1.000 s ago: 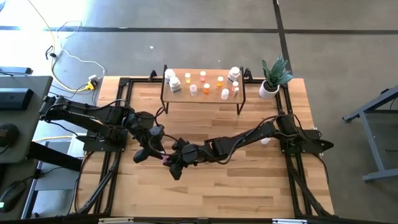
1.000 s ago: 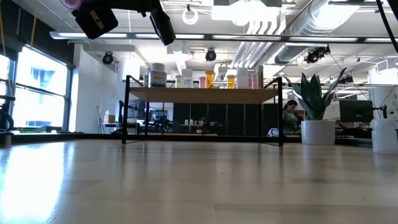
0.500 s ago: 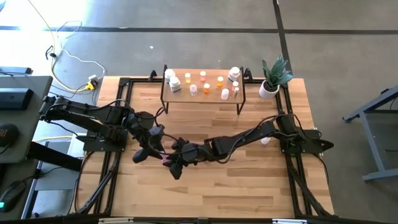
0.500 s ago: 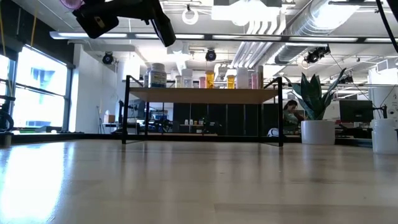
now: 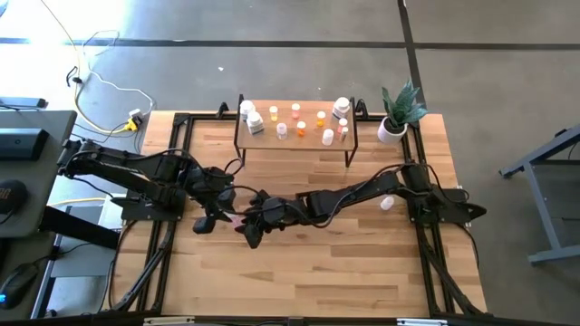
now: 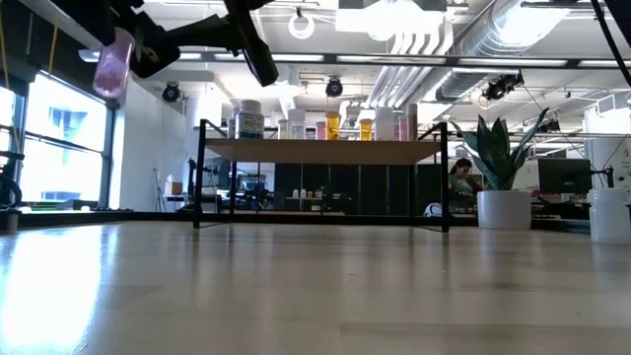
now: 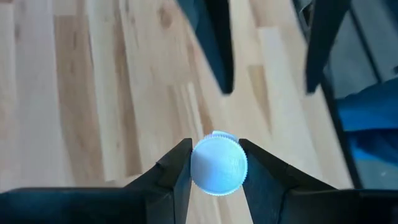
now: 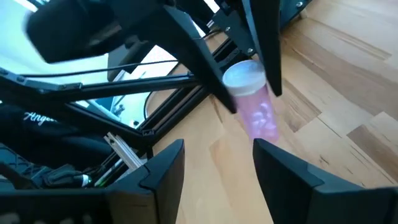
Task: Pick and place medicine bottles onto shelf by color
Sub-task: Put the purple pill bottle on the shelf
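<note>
A pink medicine bottle (image 8: 260, 115) with a white cap hangs above the table's near-left middle, with my left gripper (image 7: 216, 152) shut on it. In the low view the bottle (image 6: 112, 65) shows high at the left. My right gripper (image 8: 217, 149) stands open just beside it, toward the table's right, with nothing between its fingers. The shelf (image 5: 294, 136) stands at the far edge with several white, orange and pink bottles (image 5: 300, 119) upright on its top. One white bottle (image 5: 387, 204) stands on the table by the right arm. My left gripper pinches the pink bottle's white cap (image 7: 217, 165) between its two fingers, one on each side. The fingers come from above, pointing down. The bottle hangs below them, roughly upright with a slight tilt, clear of the table.
A potted plant (image 5: 397, 113) in a white pot stands at the far right corner beside the shelf. Black frame rails (image 5: 435, 263) run along the table's left and right sides. Bare wood (image 5: 317, 272) lies between the arms and the near edge.
My right gripper has opened and let go of the pink bottle, drawing a little away from it. My left gripper has kept its hold, and the bottle now hangs lower than it did a second ago.
</note>
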`<state>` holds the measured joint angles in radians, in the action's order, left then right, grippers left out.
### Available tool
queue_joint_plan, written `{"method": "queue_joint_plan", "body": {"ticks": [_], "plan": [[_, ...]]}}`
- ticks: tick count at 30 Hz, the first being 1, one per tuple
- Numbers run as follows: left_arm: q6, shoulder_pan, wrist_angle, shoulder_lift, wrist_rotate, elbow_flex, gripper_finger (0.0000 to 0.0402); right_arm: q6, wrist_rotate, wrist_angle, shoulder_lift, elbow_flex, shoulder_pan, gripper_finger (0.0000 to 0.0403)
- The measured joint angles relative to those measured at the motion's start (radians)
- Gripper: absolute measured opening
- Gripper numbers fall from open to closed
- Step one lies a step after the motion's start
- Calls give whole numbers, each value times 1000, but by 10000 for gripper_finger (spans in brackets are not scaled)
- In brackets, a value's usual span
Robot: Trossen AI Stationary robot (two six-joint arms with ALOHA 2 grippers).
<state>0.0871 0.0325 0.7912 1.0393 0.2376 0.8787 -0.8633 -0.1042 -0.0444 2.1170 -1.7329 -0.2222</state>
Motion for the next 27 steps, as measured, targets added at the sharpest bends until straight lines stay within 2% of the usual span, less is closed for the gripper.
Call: {"method": "queue_joint_plan", "body": {"ticks": [10, 21, 27], "plan": [[-65, -41, 62, -15, -25, 0, 109, -56, -27, 4, 0, 0, 0, 181], [-141, -115, 104, -64, -56, 0, 110, -18, -80, -7, -47, 0, 10, 181], [-197, -179, 142, -62, -140, 44, 110, 20, -103, -99, -115, 0, 40, 181]]}}
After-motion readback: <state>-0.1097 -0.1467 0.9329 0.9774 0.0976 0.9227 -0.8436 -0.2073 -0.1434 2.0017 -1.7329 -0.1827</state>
